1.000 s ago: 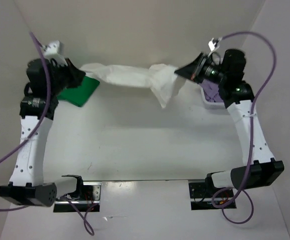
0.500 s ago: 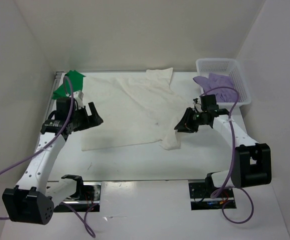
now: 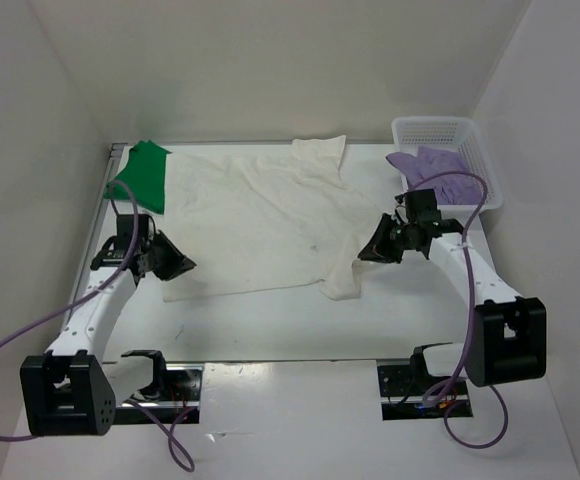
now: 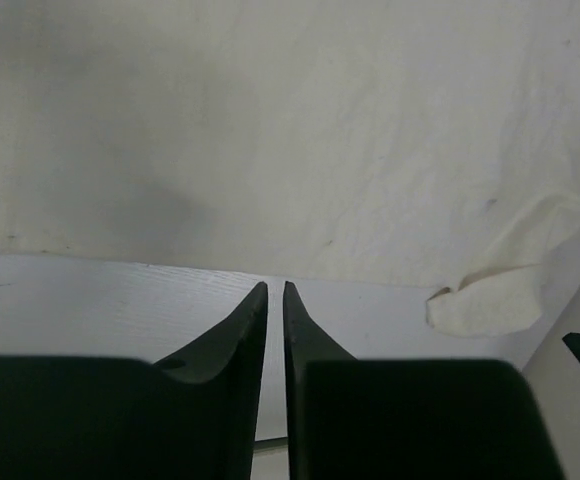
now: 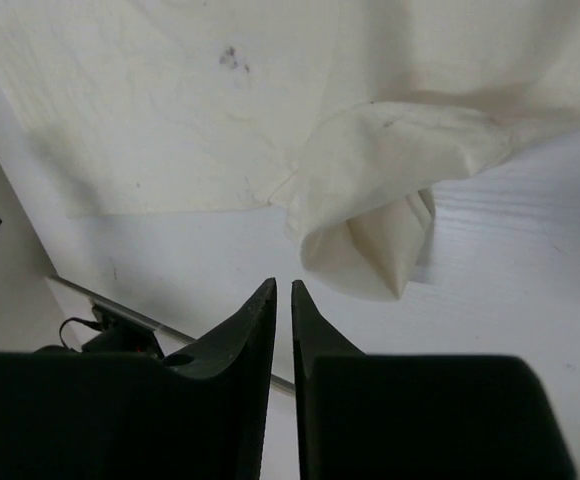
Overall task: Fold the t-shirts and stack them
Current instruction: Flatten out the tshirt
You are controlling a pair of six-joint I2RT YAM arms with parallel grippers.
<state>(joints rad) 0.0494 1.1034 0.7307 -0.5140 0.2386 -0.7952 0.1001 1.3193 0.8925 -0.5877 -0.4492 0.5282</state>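
Plain white cloth t-shirt (image 3: pixel 260 215) is lying spread on white table (image 3: pixel 270 320). The left gripper (image 4: pixel 275 288) & right gripper (image 5: pixel 282 285) are pointing at its near edge w/ fingers nearly touching, gripping nothing.

No text, label or number seems readable on anything here.

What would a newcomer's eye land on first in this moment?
The white t-shirt is spread flat over most of the table, one sleeve crumpled at its near right corner. Both arms flank it, left tool and right tool shut and empty by its near corners. The green t-shirt lies in the far left corner; the lavender t-shirt spills from the basket at far right.
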